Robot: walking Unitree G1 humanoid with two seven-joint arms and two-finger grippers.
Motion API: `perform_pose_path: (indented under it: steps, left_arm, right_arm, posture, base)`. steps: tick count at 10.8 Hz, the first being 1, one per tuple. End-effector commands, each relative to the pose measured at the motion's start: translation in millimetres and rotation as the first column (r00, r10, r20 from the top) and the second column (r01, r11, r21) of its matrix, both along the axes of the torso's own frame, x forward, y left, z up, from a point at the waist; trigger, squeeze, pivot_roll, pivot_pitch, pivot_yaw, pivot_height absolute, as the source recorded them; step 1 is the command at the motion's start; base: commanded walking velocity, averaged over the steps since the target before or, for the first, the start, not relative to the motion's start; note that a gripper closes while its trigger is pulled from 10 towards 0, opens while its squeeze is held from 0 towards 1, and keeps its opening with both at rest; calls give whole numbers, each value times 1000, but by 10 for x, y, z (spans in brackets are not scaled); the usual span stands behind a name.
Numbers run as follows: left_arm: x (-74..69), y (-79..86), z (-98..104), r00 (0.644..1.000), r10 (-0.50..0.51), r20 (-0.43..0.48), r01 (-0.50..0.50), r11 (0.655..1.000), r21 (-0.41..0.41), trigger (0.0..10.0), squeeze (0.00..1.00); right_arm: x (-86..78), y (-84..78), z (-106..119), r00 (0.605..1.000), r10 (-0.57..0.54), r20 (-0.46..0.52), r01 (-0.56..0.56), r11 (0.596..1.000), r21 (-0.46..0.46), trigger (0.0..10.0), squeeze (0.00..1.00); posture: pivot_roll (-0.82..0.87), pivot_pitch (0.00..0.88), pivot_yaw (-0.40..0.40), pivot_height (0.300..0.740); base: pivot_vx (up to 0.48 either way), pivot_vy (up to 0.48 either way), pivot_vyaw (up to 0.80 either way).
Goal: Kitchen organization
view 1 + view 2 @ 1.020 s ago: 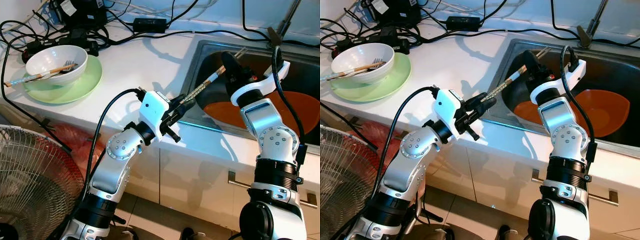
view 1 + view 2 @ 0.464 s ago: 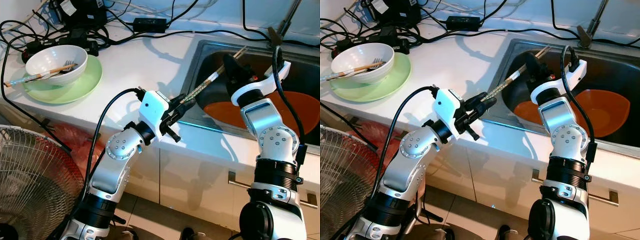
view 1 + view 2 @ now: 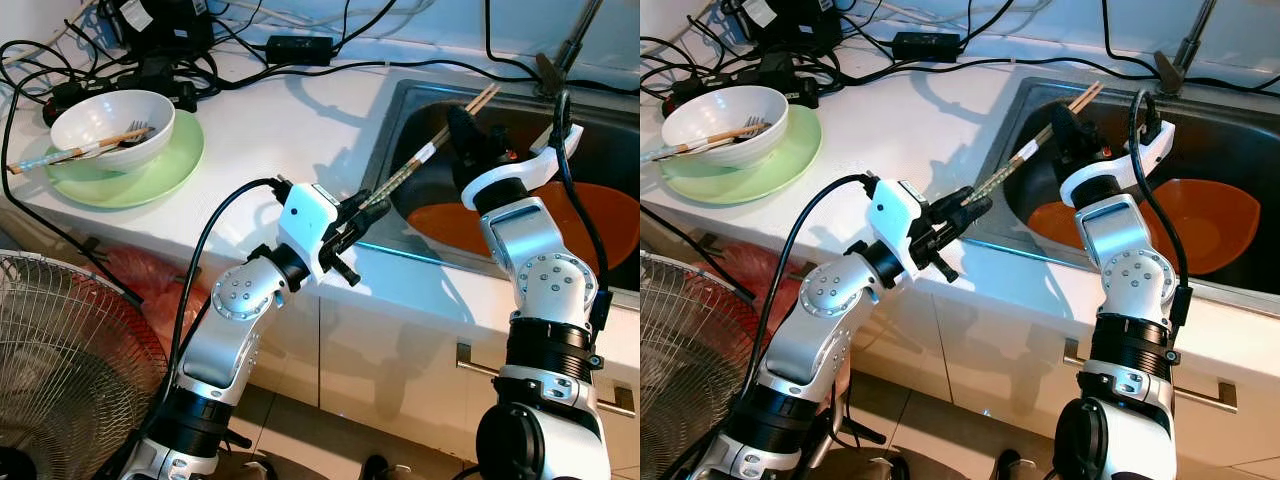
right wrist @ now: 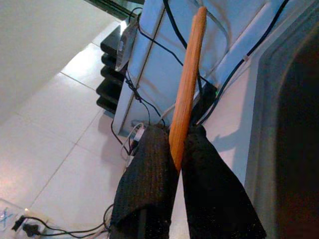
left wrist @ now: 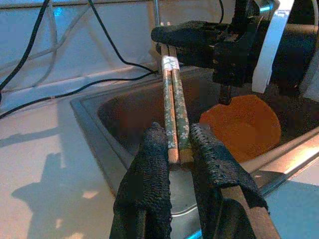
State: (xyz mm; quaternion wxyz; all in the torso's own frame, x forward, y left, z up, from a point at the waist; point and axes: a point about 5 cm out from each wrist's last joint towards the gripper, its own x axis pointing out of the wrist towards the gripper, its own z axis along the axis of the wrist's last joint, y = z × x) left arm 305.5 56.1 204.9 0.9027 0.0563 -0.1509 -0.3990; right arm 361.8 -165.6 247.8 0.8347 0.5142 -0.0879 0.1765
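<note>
A pair of chopsticks (image 3: 410,165), green with a flower pattern low down and plain wood at the top, slants up from the sink's front left corner over the basin. My left gripper (image 3: 352,212) is shut on their lower end, with the black fingers (image 5: 152,149) pressed against both sides. Farther up, my right gripper (image 3: 462,125) is shut on the same chopsticks (image 4: 188,84) above the sink (image 3: 380,130). Their wooden tip pokes out beyond the right gripper.
An orange bowl (image 3: 605,215) lies in the sink under the right arm. On the counter to the left, a white bowl (image 3: 112,125) holding chopsticks and a fork sits on a green plate (image 3: 170,165). Black cables (image 3: 150,50) crowd the back. A fan (image 3: 60,350) stands low left.
The right wrist has turned a little, and the chopsticks' wooden tip now sticks out farther and higher past the right gripper. The left arm has stayed put.
</note>
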Motion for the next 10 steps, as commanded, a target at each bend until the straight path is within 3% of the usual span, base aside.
perform_pose_path:
  steps: [1,2,3,8,10]
  left_arm:
    - [-25,-12,18,1000,-15,17,15,1000,7,10000,0]
    - [-22,-7,16,1000,-12,17,12,1000,7,10000,0]
    - [-5,4,13,1000,5,17,-5,1000,0,10000,1000]
    - [-2,26,1,1000,11,10,-11,1000,1,10000,1000]
    - [-12,50,-6,1000,21,1,-21,1000,-9,10000,1000]
  right_arm:
    - [-6,-18,-32,1000,-16,-14,15,1000,-17,0,0]
    - [-7,-20,-43,1000,-19,-22,18,1000,-25,2000,0]
    - [-4,-19,-50,999,-22,-29,21,999,-26,10000,0]
    - [-1,-31,-53,999,-25,-37,25,1000,-1,10000,0]
    - [19,-155,-56,997,-37,-68,45,992,121,10000,0]
  posture:
    - [83,170,34,740]
    - [82,164,34,740]
    - [81,162,36,740]
    - [82,163,36,740]
    - [84,175,30,740]
  base:
    - [0,0,0]
    - [0,0,0]
    - [0,0,0]
    - [0,0,0]
    - [0,0,0]
